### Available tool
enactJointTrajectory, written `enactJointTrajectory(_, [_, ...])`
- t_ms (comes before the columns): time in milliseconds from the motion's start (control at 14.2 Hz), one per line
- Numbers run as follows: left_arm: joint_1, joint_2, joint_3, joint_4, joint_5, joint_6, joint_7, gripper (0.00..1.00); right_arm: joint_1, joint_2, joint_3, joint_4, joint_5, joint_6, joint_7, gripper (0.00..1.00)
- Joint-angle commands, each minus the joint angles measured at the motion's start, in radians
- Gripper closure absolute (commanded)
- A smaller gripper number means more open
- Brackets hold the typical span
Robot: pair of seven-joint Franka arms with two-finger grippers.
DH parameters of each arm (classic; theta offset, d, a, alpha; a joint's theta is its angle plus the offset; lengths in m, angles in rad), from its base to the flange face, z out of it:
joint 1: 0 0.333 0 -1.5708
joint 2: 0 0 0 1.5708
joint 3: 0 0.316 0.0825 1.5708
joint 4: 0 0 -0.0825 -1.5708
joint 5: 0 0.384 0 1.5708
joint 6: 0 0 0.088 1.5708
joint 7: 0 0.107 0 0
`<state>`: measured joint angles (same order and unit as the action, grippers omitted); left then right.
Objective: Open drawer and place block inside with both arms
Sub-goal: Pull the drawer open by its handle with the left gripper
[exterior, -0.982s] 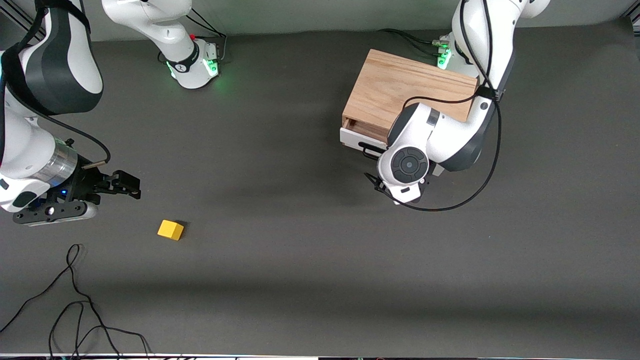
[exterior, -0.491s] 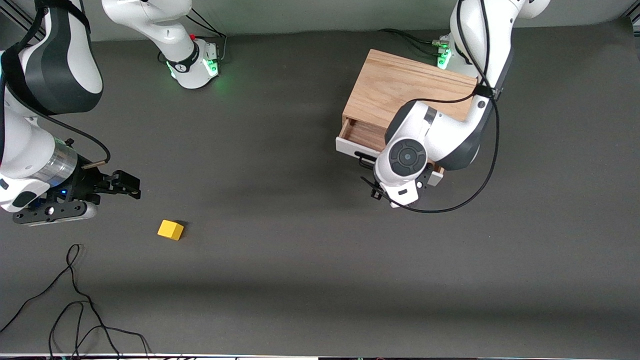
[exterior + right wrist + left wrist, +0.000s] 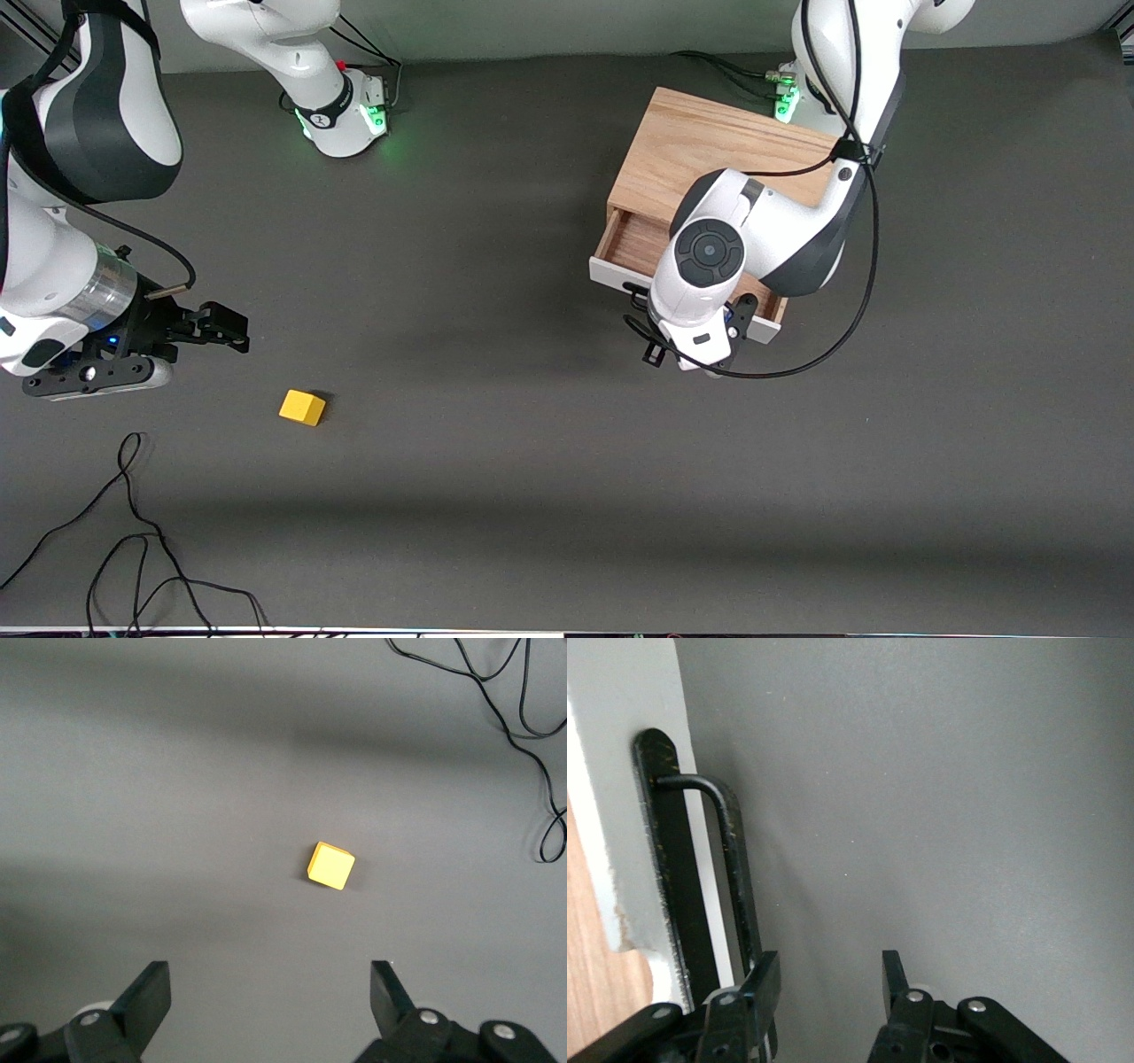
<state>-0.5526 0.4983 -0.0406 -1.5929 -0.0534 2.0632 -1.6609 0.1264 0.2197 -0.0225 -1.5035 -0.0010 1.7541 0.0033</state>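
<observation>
A matte dark grey surface (image 3: 532, 496) carries 1 light wooden box (image 3: 709, 155) with visible grain, set toward the left arm's end. Its 1 drawer (image 3: 625, 252) is seen pulled partly out toward the front camera, showing a brown wood interior and a flat white front panel (image 3: 620, 815). 1 thin black wire handle (image 3: 731, 850), bent at a right angle at its end, is mounted on a black strip on that panel.

The left hand (image 3: 824, 979) is positioned at the drawer front, low over the surface. In the left wrist view 1 of its 2 black fingers (image 3: 762, 979) is seen against the handle's bar, with the other apart on the outer side; the hand is only partly closed, apparently on the handle, though the contact itself is mostly hidden.

1 small yellow block (image 3: 302, 408), a smooth cube with sharp edges, is found lying on the surface toward the right arm's end, well apart from the drawer and nearer to the front camera than the box. The right hand (image 3: 270, 997) is held above the surface near the block, released, its 2 fingers spread wide with nothing between them; this arm is waiting.

A loose black cable (image 3: 133, 532) is laid in curls on the surface, nearer to the front camera than the block.
</observation>
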Motion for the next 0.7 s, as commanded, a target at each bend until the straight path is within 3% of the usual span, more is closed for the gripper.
enactJointTrajectory(0, [-0.016, 0.008, 0.010, 0.019, 0.044, 0.006, -0.025, 0.45, 0.009, -0.006, -0.007, 0.005, 0.010, -0.001, -0.008, 0.00])
enactJointTrajectory(211, [0.000, -0.003, 0.013, 0.050, 0.046, -0.046, -0.010, 0.39, 0.006, -0.003, -0.007, 0.006, 0.010, 0.002, -0.011, 0.00])
enactJointTrajectory(281, [0.003, -0.016, 0.015, 0.071, 0.046, -0.102, -0.010, 0.32, 0.006, -0.002, -0.008, 0.011, 0.006, 0.002, -0.017, 0.00])
enactJointTrajectory(351, [0.003, -0.021, 0.015, 0.115, 0.046, -0.170, -0.010, 0.21, 0.006, -0.002, -0.008, 0.012, 0.007, 0.004, -0.019, 0.00])
enactJointTrajectory(421, [0.003, -0.021, 0.015, 0.175, 0.044, -0.257, -0.010, 0.01, 0.002, -0.002, -0.008, 0.013, 0.009, 0.011, -0.019, 0.00])
enactJointTrajectory(632, [0.020, -0.038, 0.018, 0.351, 0.043, -0.508, 0.051, 0.00, 0.004, -0.006, -0.011, 0.009, 0.004, 0.012, -0.019, 0.00])
